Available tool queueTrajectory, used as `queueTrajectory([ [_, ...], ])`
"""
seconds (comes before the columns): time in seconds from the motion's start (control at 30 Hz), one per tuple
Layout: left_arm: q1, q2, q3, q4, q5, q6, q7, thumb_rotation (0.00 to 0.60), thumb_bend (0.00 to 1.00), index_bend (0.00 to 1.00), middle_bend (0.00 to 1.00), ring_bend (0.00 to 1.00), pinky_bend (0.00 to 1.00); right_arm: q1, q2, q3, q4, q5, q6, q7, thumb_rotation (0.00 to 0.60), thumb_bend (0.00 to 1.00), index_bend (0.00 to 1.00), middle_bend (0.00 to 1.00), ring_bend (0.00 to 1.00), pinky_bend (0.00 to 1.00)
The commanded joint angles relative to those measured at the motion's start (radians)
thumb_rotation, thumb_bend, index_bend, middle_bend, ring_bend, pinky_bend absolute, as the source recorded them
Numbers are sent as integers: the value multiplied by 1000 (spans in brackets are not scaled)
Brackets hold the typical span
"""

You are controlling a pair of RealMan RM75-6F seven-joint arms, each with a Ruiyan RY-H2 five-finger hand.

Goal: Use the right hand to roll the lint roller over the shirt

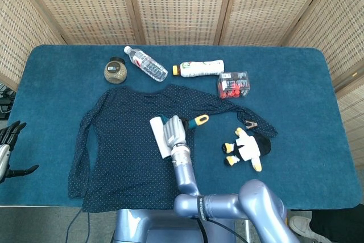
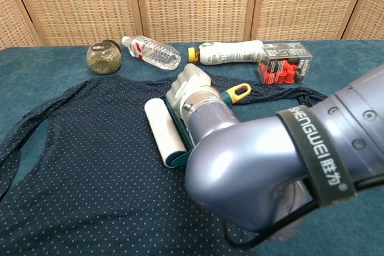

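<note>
The lint roller lies on the chest of the dark dotted shirt, its white roll flat against the cloth and its teal frame under the right robot hand, which is clamped around the handle; only the yellow loop at the handle's end sticks out past the fingers, toward the shirt's right sleeve. In the chest view the right arm fills most of the lower right of the frame and hides the shirt's hem and the worktop behind it, so the grip itself shows only from the back of the knuckles. The shirt is spread face up on the blue worktop, its lower edge running off the near side. The left robot hand sits at the far left edge of the head view, cut by the frame, fingers spread and holding nothing. Along the back stand a round jar, a clear water bottle on its side, a white bottle on its side, and a small box with red contents. A penguin plush lies beside the sleeve end, where a small clip-like item is too small to make out.
</note>
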Motion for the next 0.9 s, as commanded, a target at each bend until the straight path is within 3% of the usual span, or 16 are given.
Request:
queueTrajectory([
  [0.03,-3,-1,0,1,0,-6,-1,600,0,0,0,0,0,32,-48,27,1,-9,11,-18,600,820,671,1000,1000,1000],
  [0.27,-1,0,0,2,0,-1,-7,600,0,0,0,0,0,67,-120,76,38,-17,3,-16,600,821,668,1000,1000,1000],
  [0.47,4,4,0,3,2,7,-12,600,0,0,0,0,0,47,-132,66,76,-26,-7,-15,600,821,666,1000,1000,1000],
  [0.9,6,-1,3,-5,10,14,7,600,0,0,0,0,0,-105,33,-2,16,-63,45,6,600,818,662,1000,1000,1000],
])
